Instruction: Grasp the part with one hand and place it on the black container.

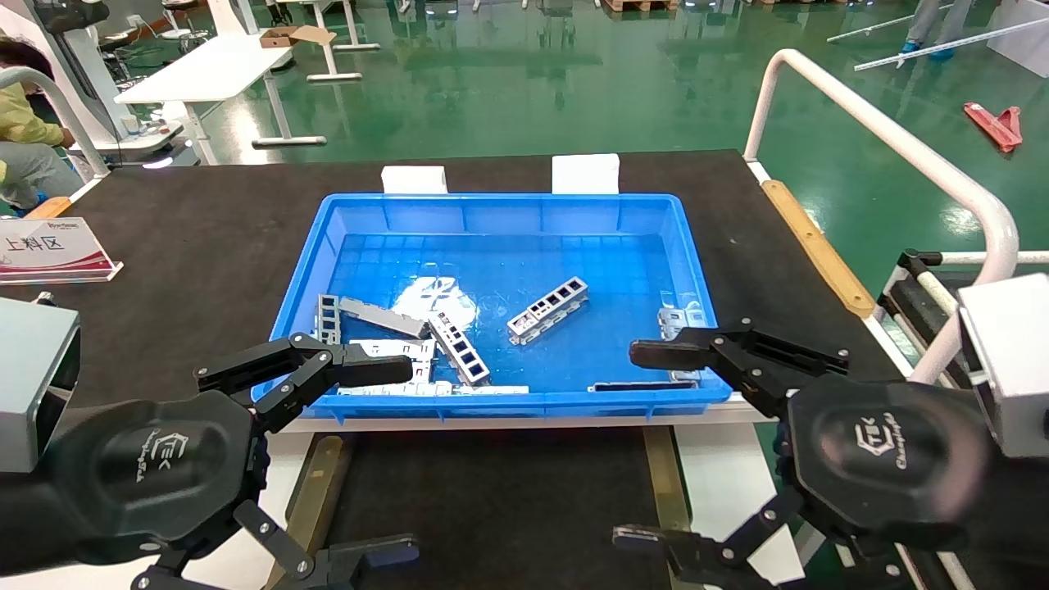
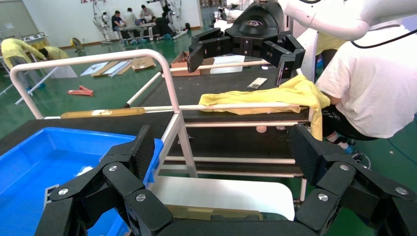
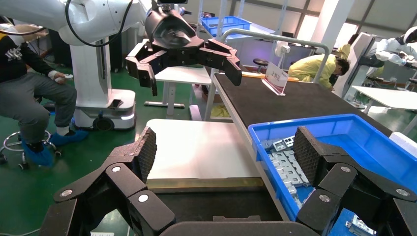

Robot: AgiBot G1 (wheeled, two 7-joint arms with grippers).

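Pre-grasp stage, nothing yet picked. The left gripper (image 1: 373,463) and right gripper (image 1: 660,447) hover at the near edge of the blue crate (image 1: 393,205), fingers spread wide and holding nothing. The part (image 1: 547,310), a ladder-like channel bar, lies loose on the crate floor near its middle, apart from the other metal pieces (image 1: 393,344) on the left side. The black container (image 1: 492,500) sits below, between the grippers, flanked by brass strips (image 1: 315,496). The next move likely calls for one gripper to descend over the bar and close across its narrow width. Legible writing: a red-and-white sign (image 1: 49,250) reading "上料区"; logos on both gripper housings.
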